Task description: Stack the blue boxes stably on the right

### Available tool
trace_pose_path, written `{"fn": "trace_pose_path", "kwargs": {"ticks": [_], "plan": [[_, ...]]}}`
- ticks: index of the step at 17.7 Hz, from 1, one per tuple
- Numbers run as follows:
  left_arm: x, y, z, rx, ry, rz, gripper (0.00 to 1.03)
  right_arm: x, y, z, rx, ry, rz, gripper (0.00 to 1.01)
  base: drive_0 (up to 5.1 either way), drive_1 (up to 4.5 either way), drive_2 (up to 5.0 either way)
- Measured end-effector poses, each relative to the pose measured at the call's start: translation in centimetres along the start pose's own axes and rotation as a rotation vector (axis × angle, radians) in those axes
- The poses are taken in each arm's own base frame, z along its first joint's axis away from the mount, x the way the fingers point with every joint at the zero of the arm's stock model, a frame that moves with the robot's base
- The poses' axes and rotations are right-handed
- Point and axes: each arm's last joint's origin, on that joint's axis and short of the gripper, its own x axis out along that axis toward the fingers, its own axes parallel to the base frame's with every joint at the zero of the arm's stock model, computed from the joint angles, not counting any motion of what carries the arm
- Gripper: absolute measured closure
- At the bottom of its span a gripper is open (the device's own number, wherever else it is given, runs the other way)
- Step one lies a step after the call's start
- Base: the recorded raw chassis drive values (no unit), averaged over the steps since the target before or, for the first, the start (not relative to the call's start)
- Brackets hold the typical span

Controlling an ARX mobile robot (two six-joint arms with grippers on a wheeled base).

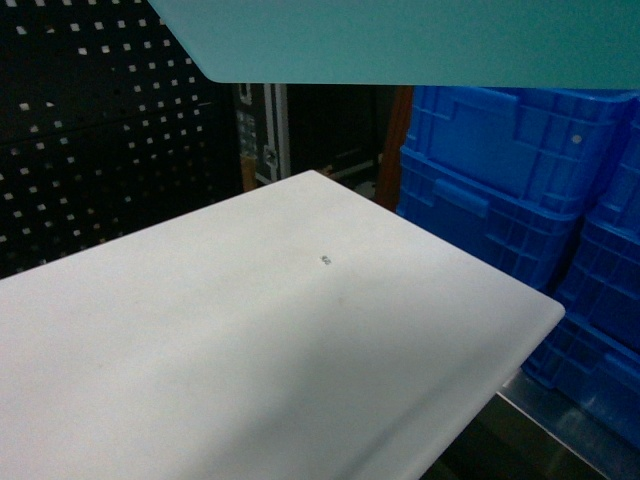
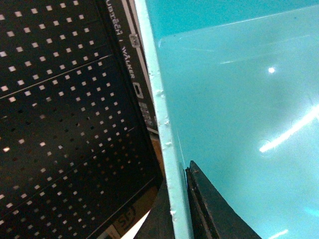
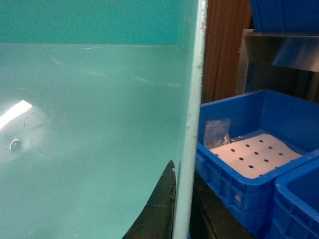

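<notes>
Turquoise tub [image 1: 420,40] aloft across frame top, long axis left-right; left gripper [image 2: 182,199] and right gripper [image 3: 182,204] each pinch opposite rim; royal-blue crates [image 1: 500,190] lower right.

turquoise tub [image 1: 420,40] cut off by top edge, grippers mostly out of frame

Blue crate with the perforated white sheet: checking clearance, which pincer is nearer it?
Right. The right pincer grips the turquoise tub's rim beside the crate; the left pincer grips by the pegboard.
</notes>
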Motion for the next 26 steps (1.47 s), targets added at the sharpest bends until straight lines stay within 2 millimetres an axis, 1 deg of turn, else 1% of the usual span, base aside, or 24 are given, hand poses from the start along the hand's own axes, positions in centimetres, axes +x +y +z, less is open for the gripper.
{"fn": "trace_pose_path", "kwargs": {"ticks": [26], "plan": [[0.0,0.0,0.01,0.0,0.0,0.0,1.01,0.0,0.0,0.0,0.0,0.0,0.0,0.94,-1.6,-1.55,-1.6]]}}
